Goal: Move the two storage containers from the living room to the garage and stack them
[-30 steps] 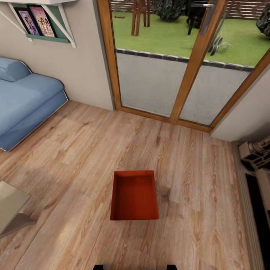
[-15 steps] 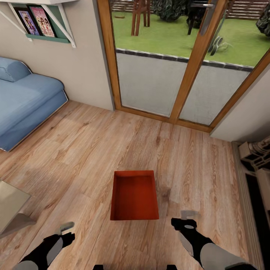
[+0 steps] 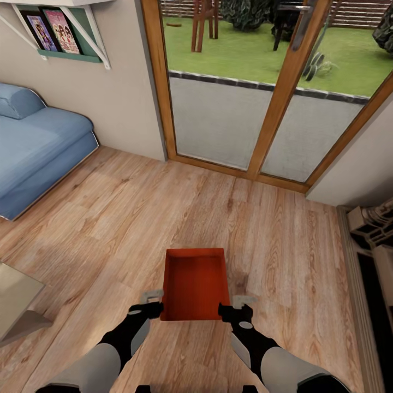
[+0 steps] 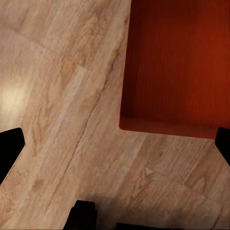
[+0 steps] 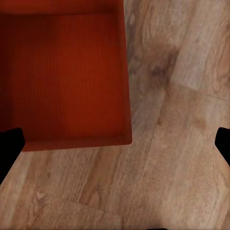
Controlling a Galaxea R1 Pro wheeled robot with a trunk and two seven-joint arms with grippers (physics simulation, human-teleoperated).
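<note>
Left end effector sits just beside the near left corner of the orange-red bin, jaws spread. Right end effector sits just beside the near right corner, jaws likewise spread. Neither holds anything. The bin stands upright and empty on the wood floor of the living room, short of the glass doors. Risk: closing on the smooth walls only at the near corners may let the far end tip or slide when lifted.
</note>
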